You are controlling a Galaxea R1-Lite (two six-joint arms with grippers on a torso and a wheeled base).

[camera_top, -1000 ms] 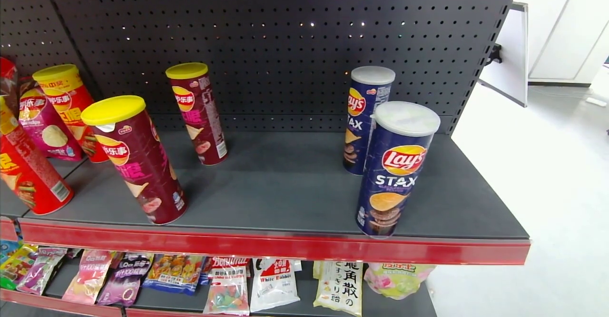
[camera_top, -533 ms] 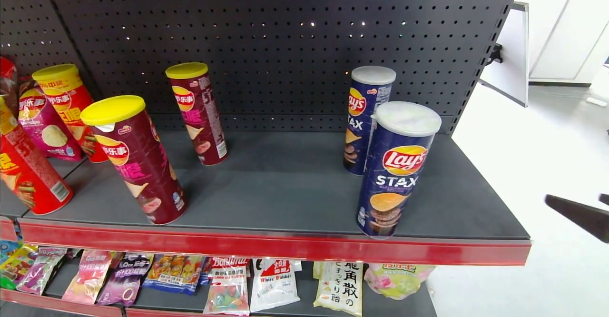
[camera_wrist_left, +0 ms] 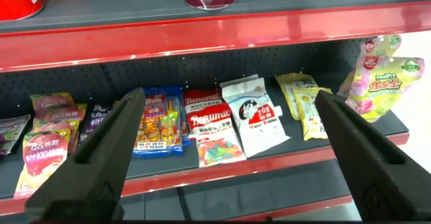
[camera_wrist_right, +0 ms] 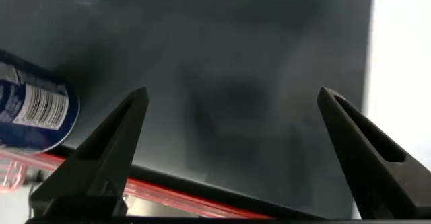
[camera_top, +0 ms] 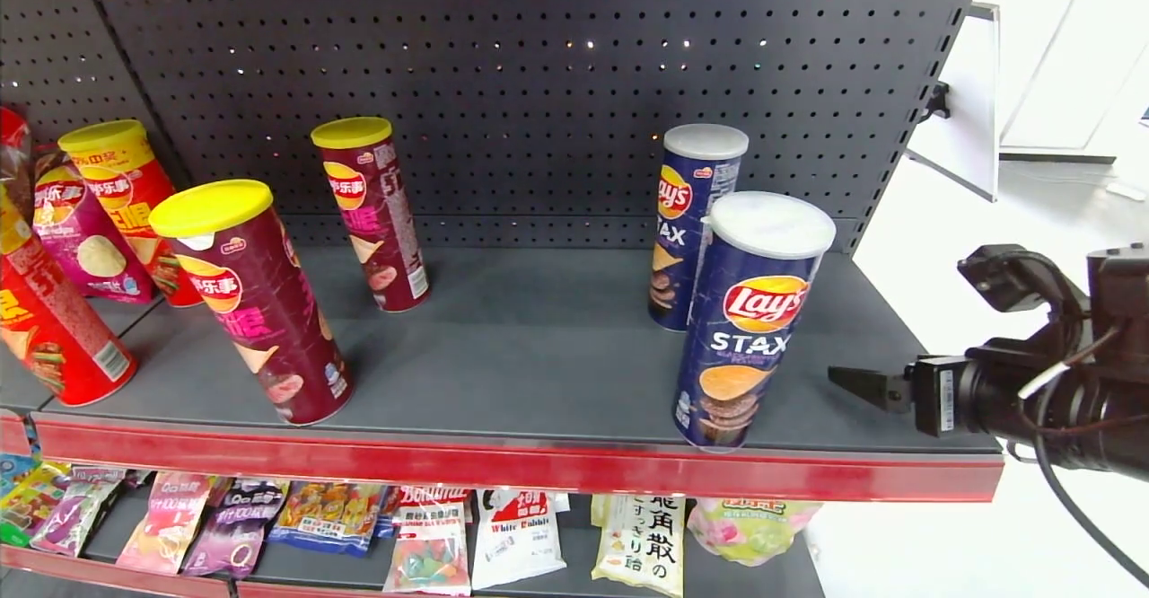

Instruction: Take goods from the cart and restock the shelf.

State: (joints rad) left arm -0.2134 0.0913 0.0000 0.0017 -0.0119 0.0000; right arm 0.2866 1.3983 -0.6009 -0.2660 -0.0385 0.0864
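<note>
Blue chip can (camera_top: 747, 320) stands at the front right of the shelf (camera_top: 539, 347), where the right gripper (camera_top: 853, 382) has just arrived, fingers apart and empty like the left gripper (camera_wrist_left: 229, 99), so probably nothing is being placed yet.

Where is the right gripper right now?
Head view, right side: the right gripper hangs open over the top shelf at its right end, beside the front blue can, not touching it.

The front blue can (camera_top: 749, 320) hides part of the rear blue can (camera_top: 682, 221).
</note>
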